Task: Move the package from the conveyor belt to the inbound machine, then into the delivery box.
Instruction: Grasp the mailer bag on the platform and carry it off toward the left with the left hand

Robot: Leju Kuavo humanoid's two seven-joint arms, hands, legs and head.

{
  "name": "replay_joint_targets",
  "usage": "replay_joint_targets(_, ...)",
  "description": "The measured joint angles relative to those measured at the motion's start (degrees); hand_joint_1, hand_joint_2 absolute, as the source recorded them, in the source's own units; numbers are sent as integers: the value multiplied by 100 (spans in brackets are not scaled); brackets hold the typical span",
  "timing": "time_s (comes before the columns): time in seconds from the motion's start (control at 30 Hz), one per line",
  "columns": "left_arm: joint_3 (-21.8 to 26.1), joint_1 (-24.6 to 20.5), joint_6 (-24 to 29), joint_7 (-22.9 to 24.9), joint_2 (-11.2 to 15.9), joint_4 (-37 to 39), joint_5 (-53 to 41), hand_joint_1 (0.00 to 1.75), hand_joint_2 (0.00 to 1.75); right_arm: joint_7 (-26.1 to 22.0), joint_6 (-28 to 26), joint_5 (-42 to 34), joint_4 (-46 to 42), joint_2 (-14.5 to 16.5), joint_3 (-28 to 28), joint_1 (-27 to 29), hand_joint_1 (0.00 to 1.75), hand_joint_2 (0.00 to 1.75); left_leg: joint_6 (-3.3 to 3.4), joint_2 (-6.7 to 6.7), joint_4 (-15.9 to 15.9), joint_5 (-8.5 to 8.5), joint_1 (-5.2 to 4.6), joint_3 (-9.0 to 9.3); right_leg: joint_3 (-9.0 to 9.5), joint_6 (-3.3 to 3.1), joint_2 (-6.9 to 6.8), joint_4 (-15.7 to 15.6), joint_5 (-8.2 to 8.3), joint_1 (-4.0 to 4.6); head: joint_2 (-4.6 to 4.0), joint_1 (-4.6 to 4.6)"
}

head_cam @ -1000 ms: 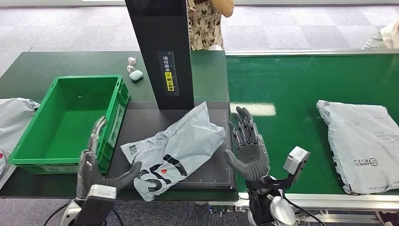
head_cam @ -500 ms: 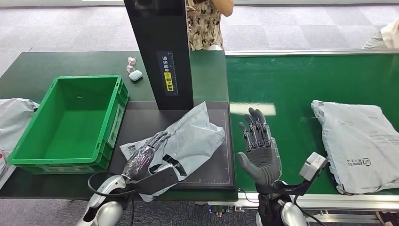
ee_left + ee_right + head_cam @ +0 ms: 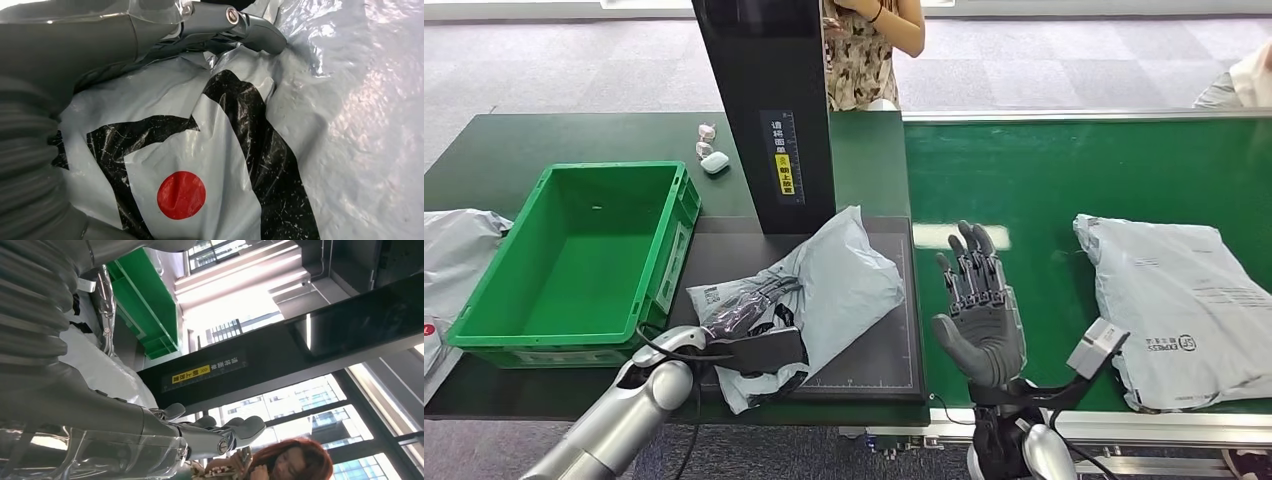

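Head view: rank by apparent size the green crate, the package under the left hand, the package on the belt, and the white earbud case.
1. Green crate
2. Package on the belt
3. Package under the left hand, partly hidden by the left hand
4. White earbud case

A grey package (image 3: pixel 824 295) with black print lies crumpled on the dark platform of the inbound machine (image 3: pixel 894 375), at the foot of its black column. The left hand (image 3: pixel 746 312) rests on the package's near end, fingers laid over the plastic (whether they grip it cannot be told). The right hand (image 3: pixel 976 305) stands upright over the green conveyor belt (image 3: pixel 1044 180), fingers spread, holding nothing. A second grey parcel (image 3: pixel 1184 310) lies farther right on the belt. The green delivery box (image 3: pixel 484 290) sits left of the platform
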Motion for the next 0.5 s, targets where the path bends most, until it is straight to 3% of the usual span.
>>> replay_joint_targets(0.17,-89,-147,24,-8,11,188,31,0,175,6,-28,5,-22,0,5,-3,0,175,-5,0,-1,9,2,13,11,-7,0,1,5,0,0,1)
replay_joint_targets(0.2,-98,-155,56,-15,15,201,51,7,175,7,-53,8,-26,0,8,-3,0,175,-7,1,-1,12,3,15,11,-11,0,1,8,0,0,1)
replay_joint_targets(0.33,-127,-176,165,-46,44,226,194,168,175,0,-143,44,-51,-7,13,24,0,175,-12,1,-1,18,5,18,9,-18,1,2,12,1,0,0)
replay_joint_targets(0.37,-133,-186,176,-49,52,231,216,175,175,-5,-151,52,-64,-11,13,43,0,175,-12,1,-1,18,5,18,8,-18,1,2,13,1,0,0)
replay_joint_targets(0.5,-151,-249,210,-67,83,279,277,175,175,-27,-172,87,-130,-33,11,140,0,175,-13,2,-2,17,6,18,7,-20,2,2,14,1,0,0)
